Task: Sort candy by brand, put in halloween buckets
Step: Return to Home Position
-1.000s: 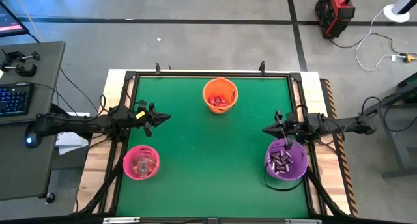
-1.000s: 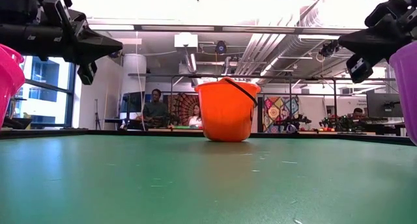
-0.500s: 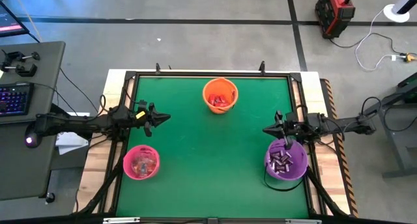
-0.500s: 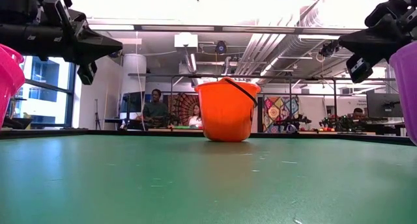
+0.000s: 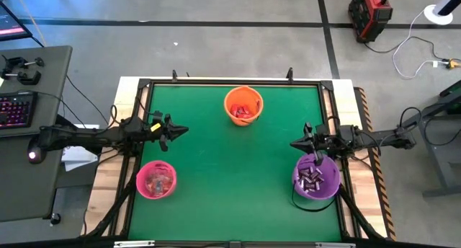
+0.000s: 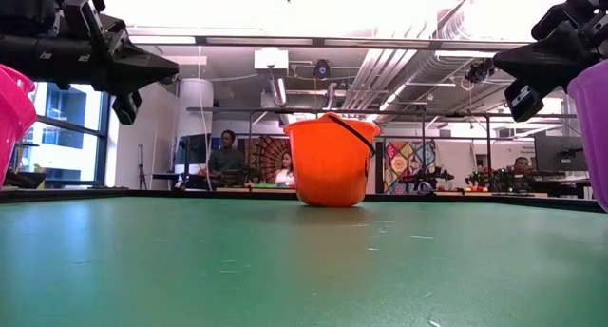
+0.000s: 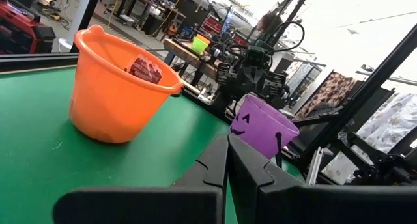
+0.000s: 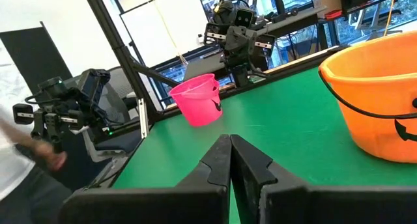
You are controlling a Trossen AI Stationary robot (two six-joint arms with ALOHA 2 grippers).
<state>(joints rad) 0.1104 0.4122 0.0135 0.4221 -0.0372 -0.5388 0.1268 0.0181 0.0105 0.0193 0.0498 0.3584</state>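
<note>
High view: the left gripper (image 5: 176,130) hangs at the table's (image 5: 230,205) left side near the pink bucket (image 5: 156,179). The right gripper (image 5: 295,143) is by the purple bucket (image 5: 315,177), and both grippers point inward. The orange bucket (image 5: 243,105) stands far-middle. All three are upright, mouths up, with candy (image 5: 310,179) heaped inside and lying every way.

Low view: both grippers hang clear above the table.

Wrist views: each gripper's fingers (image 7: 212,160) are pressed together, holding nothing.
</note>
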